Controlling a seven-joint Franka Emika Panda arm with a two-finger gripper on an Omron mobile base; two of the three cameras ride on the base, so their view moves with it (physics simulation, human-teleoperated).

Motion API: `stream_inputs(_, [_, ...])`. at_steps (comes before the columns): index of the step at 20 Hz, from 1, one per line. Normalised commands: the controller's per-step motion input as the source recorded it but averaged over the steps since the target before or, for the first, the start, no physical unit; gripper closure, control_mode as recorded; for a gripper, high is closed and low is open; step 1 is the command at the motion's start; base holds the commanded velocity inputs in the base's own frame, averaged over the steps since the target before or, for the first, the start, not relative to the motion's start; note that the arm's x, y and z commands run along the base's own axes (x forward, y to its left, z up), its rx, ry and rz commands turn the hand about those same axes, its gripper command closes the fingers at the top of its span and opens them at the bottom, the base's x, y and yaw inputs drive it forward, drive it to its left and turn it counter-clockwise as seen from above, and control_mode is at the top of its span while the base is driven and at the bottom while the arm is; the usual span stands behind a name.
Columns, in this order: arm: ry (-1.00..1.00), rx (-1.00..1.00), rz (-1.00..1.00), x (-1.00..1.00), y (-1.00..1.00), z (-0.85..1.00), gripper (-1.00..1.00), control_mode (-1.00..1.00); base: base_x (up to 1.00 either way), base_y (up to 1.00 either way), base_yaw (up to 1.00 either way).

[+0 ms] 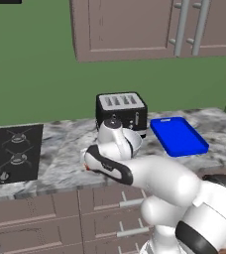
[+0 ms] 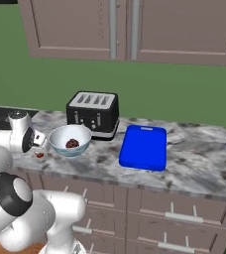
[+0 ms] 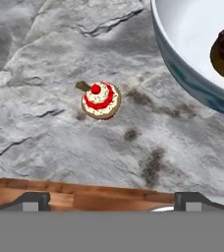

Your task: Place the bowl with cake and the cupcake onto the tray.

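The cupcake (image 3: 100,100), red-wrapped with pale frosting and a red dot on top, stands on the marble counter, a little left of the bowl. It shows as a small red speck (image 2: 39,155) in the right base view. The pale bowl (image 2: 70,140) holds a dark reddish cake lump (image 2: 72,144), and its rim (image 3: 192,74) crosses the upper right of the hand view. My gripper (image 3: 114,201) hovers above the counter's front edge, open, fingertips wide apart and empty, short of the cupcake. The blue tray (image 2: 143,147) lies bare to the right of the bowl.
A black toaster (image 2: 92,114) stands behind the bowl against the green wall. A black cooktop (image 1: 11,154) is set in the counter at the far left. Wall cabinets (image 2: 125,30) hang overhead, drawers sit below the counter. My own arm (image 1: 135,171) hides part of the bowl in the left base view.
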Motion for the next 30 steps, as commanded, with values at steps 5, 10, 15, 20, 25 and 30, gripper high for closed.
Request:
stream_inputs(5, [0.0, 0.0, 0.0, 0.28, 0.04, -0.16, -1.0, -1.0, 0.0, 0.0, 0.0])
stream_inputs(10, [0.0, 0.0, 0.0, 0.21, 0.08, -0.26, -1.0, -1.0, 0.0, 0.0, 0.0])
stream_inputs(15, [0.0, 0.0, 0.0, 0.24, 0.04, -0.2, -1.0, -1.0, 0.0, 0.0, 0.0])
stream_inputs(20, [0.0, 0.0, 0.0, 0.2, 0.12, -0.16, -1.0, -1.0, 0.0, 0.0, 0.0])
stream_inputs(25, [0.0, 0.0, 0.0, 0.22, 0.18, -0.14, -1.0, -1.0, 0.0, 0.0, 0.0])
stream_inputs(30, [0.0, 0.0, 0.0, 0.29, 0.01, -0.11, -1.0, -1.0, 0.0, 0.0, 0.0])
